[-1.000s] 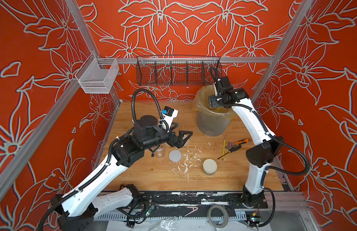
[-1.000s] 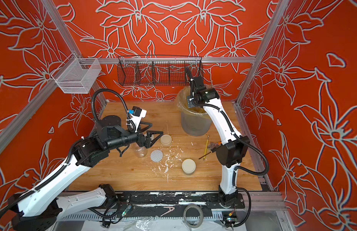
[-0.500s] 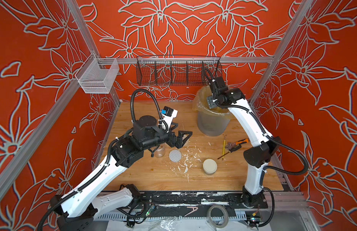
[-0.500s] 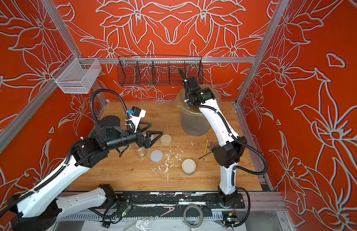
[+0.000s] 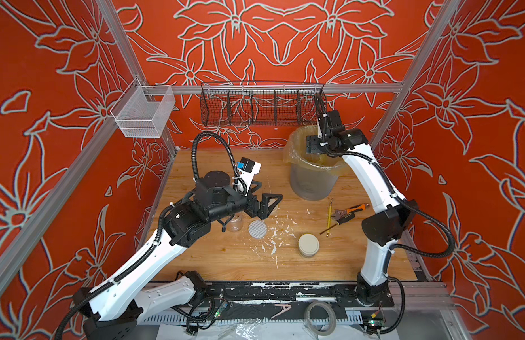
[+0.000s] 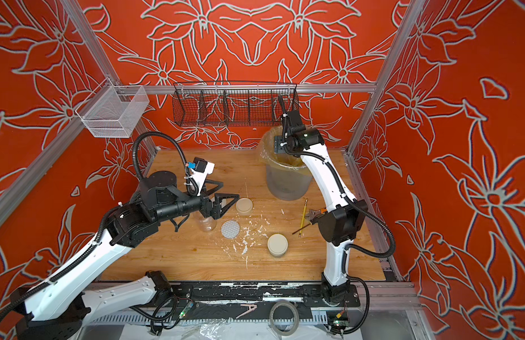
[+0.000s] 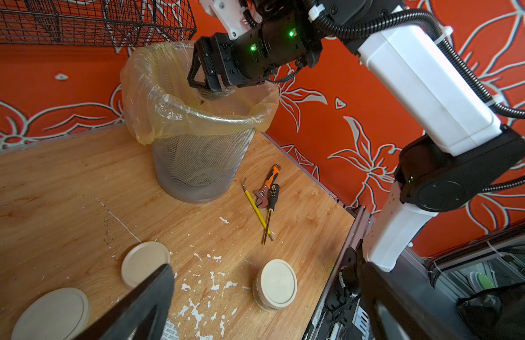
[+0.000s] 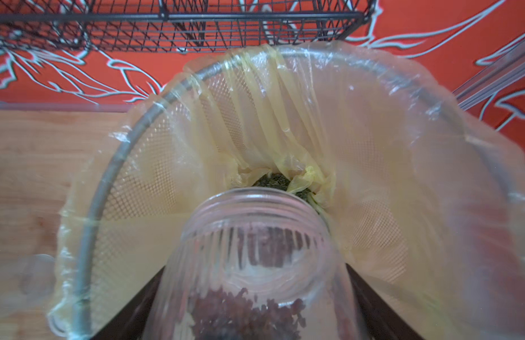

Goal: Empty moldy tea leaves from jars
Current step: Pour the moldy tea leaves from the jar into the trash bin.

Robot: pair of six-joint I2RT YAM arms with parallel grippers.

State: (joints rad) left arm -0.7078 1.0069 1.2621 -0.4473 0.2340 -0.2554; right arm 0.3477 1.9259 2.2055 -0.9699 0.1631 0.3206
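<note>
— Tea leaves [image 8: 277,181], where do they sit?
— Dark green heap at the bottom of the bin [image 5: 311,182], inside its yellowish liner [image 8: 373,141]. More dark crumbs show through the wall of the tipped jar [image 8: 255,250], toward its base.
— Who has that jar?
— My right claw [image 7: 209,85]. Clamped on it, lidless mouth pointing down over the bin's opening.
— Left side?
— Left claw [image 6: 230,190] spread wide, nothing in it, hanging over the counter [image 5: 226,259] just beside a loose cream lid [image 6: 244,205].
— Other jars?
— One lidded jar [image 5: 308,245] upright toward the counter's front, near scattered white flakes [image 5: 273,235]. One open jar [image 6: 206,225] partly under my left arm; I cannot make out its contents. The dotted white lid [image 5: 257,229] lies flat just beside it. A second cream lid [image 7: 52,312] shows close to the left wrist camera; I cannot tell if a jar sits beneath it.
— Anything else down there?
— Pencil [image 5: 329,216], wrench [image 5: 354,209] and screwdriver [image 5: 345,219], clustered on the counter between the bin and my right arm.
</note>
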